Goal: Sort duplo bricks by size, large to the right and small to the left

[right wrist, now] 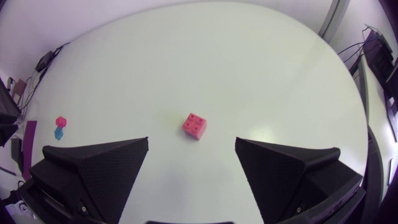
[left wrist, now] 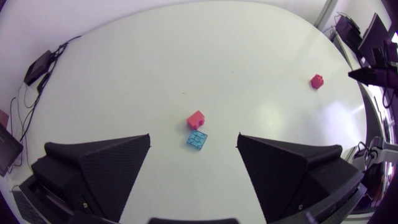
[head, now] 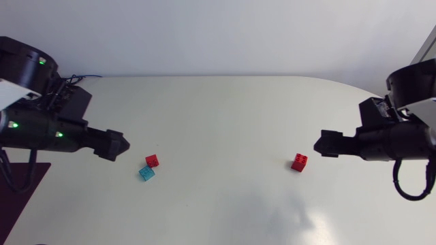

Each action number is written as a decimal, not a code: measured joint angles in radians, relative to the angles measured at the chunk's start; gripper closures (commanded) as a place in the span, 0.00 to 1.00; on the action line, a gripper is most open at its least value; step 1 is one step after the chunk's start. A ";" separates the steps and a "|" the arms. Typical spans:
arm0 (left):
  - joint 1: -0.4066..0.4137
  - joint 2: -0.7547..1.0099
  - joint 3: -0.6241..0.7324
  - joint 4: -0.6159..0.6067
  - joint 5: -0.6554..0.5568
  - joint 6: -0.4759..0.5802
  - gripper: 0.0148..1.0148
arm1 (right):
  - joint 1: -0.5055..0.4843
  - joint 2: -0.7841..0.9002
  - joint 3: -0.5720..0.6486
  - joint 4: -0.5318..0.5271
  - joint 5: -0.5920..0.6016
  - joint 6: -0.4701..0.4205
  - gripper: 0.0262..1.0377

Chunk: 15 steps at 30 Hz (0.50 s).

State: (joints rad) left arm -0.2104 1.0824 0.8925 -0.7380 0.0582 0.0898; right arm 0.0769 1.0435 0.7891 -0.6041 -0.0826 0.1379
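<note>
The large red brick (head: 299,162) sat on the table's (head: 218,102) right side, the small red brick (head: 152,160) and blue brick (head: 146,173) just beside each other on its left, so the sorting looked done. That likely explained why the left jaws and right jaws hung wide open and empty. Each brick looked square, studs up except for the small red one on its side, with no long axis.

Glossy plastic bricks (head: 299,162); smooth, faintly shiny table (head: 218,116).
</note>
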 measured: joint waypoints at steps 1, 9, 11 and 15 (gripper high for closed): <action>-0.015 0.014 0.000 0.000 0.004 0.006 0.04 | -0.001 0.026 0.005 -0.002 -0.042 -0.001 0.03; -0.092 0.042 -0.019 0.069 0.018 0.050 0.04 | -0.014 0.268 0.010 0.058 -0.090 -0.021 0.04; -0.103 0.042 -0.043 0.087 0.019 0.061 0.04 | -0.003 0.334 0.023 0.058 -0.063 -0.014 0.05; -0.114 0.039 -0.082 0.121 0.022 0.098 0.04 | 0.023 0.434 0.076 0.058 -0.028 0.002 0.12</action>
State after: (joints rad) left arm -0.3241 1.1213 0.8108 -0.6167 0.0803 0.1879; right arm 0.0994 1.4776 0.8654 -0.5461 -0.1104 0.1398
